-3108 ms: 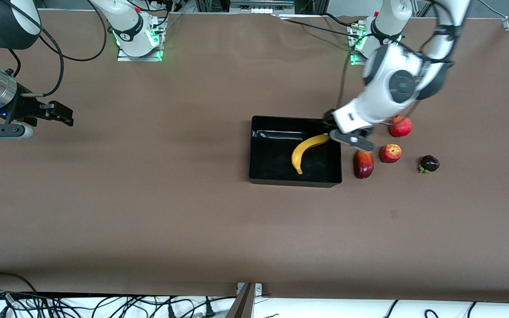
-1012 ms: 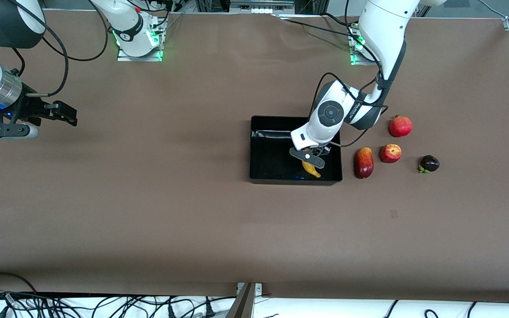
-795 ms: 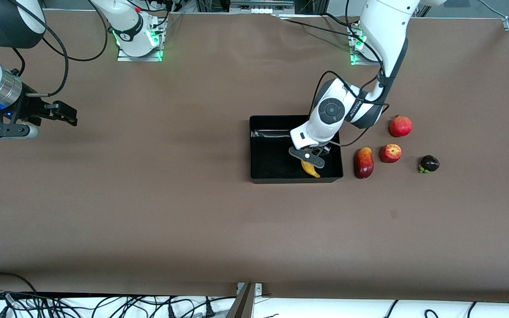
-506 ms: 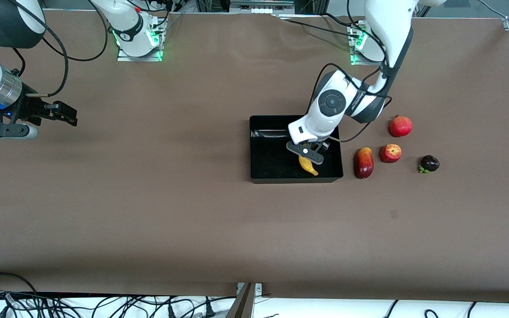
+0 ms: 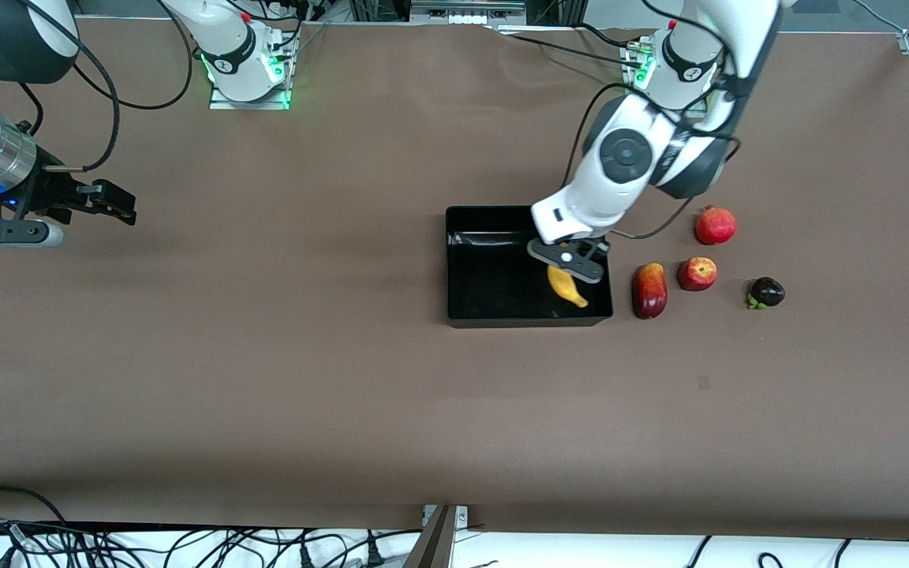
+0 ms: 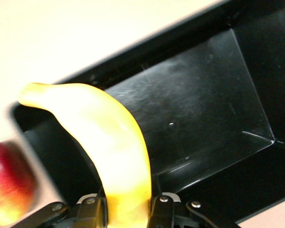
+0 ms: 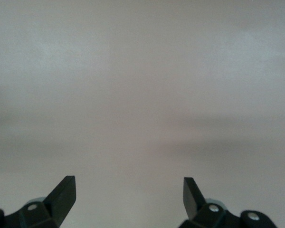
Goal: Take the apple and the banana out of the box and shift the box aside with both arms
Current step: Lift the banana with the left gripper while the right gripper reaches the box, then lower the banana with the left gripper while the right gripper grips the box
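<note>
Brown table (image 5: 265,355) is lying beneath me as I am clamping my left gripper (image 5: 573,264) on the banana (image 5: 566,286), hanging it over the box (image 5: 486,315) to clear its walls, while my right gripper (image 5: 111,203) is waiting spread over bare table, well apart.

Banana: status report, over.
Left gripper shut on banana, lifted over box. Right gripper open, waiting at its end of the table. Apple already out, beside box. Nothing in the way.
</note>
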